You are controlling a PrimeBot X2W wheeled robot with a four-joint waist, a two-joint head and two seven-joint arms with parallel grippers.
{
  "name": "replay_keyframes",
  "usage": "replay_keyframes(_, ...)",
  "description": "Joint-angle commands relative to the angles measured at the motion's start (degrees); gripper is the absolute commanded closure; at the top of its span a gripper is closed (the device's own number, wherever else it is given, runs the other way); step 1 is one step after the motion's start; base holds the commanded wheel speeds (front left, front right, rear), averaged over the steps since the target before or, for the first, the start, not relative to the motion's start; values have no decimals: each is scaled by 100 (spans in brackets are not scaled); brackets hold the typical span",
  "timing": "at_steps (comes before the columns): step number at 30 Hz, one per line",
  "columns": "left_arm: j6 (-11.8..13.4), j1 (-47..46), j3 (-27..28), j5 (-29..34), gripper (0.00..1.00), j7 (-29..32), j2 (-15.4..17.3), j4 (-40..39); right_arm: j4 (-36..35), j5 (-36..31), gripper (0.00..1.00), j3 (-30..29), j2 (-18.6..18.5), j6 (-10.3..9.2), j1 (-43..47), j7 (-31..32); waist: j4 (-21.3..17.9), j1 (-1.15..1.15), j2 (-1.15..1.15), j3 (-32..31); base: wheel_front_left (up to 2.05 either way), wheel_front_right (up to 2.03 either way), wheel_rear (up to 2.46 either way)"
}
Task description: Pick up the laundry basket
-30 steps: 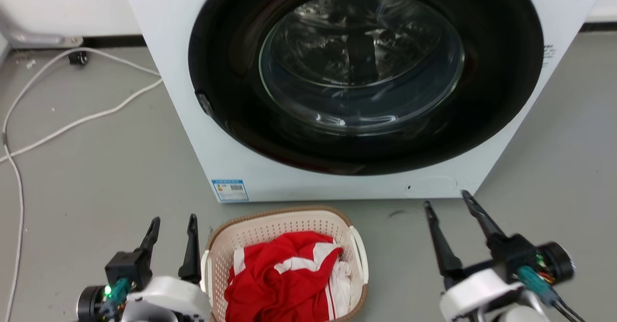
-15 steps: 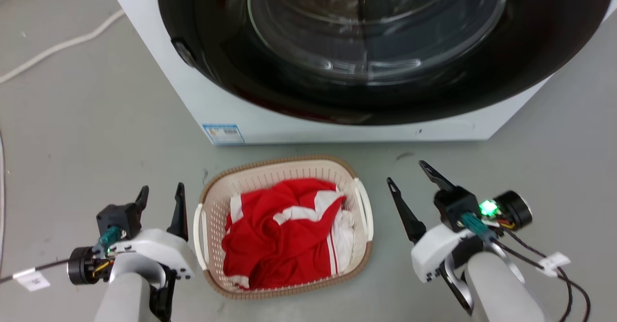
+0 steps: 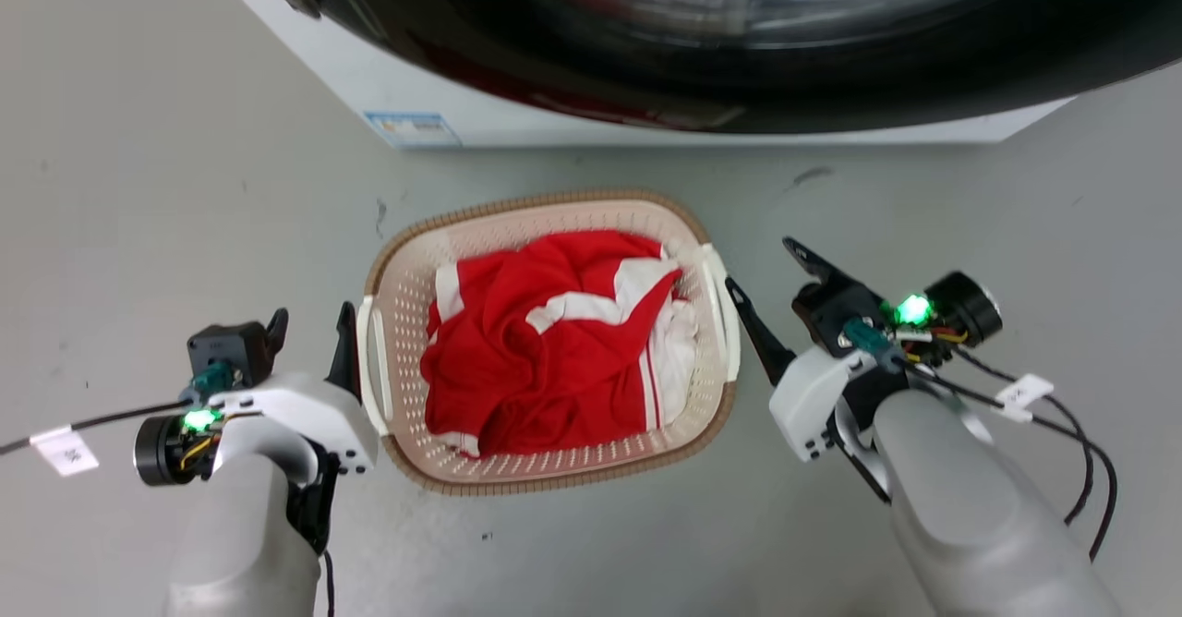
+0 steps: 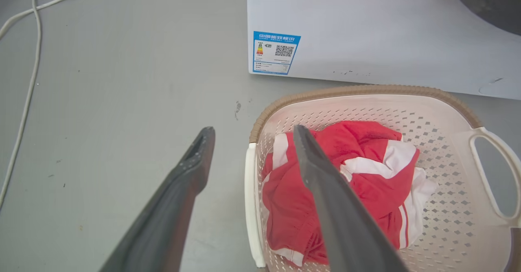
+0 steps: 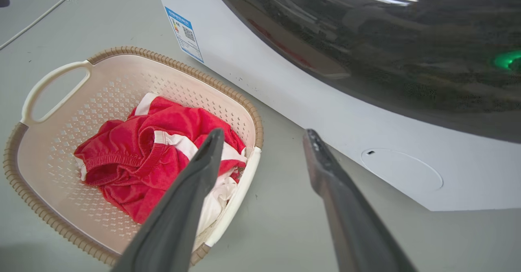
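Grey floor (image 3: pixel 138 183) at far left, bare.

Next, left gripper (image 3: pixel 312 314): spread wide, empty. Inner finger just beside left handle (image 3: pixel 369 358); in wrist view, handle between the two fingers, height above it unclear. Little changed against basket over the last half second.

Centre, basket (image 3: pixel 554 199): cream plastic, brown rim, standing on floor between both grippers, just before washer (image 3: pixel 646 129). Ungripped, not lifted. Mid-frame now, lower in frame a second ago: camera tilt, not basket shift.

Inside, garment (image 3: pixel 536 340): red and white, bunched, below rim.

Then right handle (image 3: pixel 720 312): free.

Far right, right gripper (image 3: pixel 759 263): spread wide, empty. Drawn in from well apart half a second ago to inner fingertip just beside right handle.

Reading: both sides bracketed, approach near done. Remaining: fingers settled about handles, closure, level lift. Risk of tilt from uneven grip.
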Motion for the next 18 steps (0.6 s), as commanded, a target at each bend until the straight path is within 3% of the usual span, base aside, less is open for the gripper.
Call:
replay_keyframes(1, 4, -136, -17, -39, 0, -14, -11, 83, 102, -32, 0, 31, -43, -4, -177, -10, 91, -1, 0, 303, 0, 0, 0)
replay_keyframes(18, 5, -1047, -147, -66, 0, -15, -159, 881, 1374, -325, 0, 32, -158, -4, -1206, -11, 379, -1, 0, 1432, 0, 0, 0)
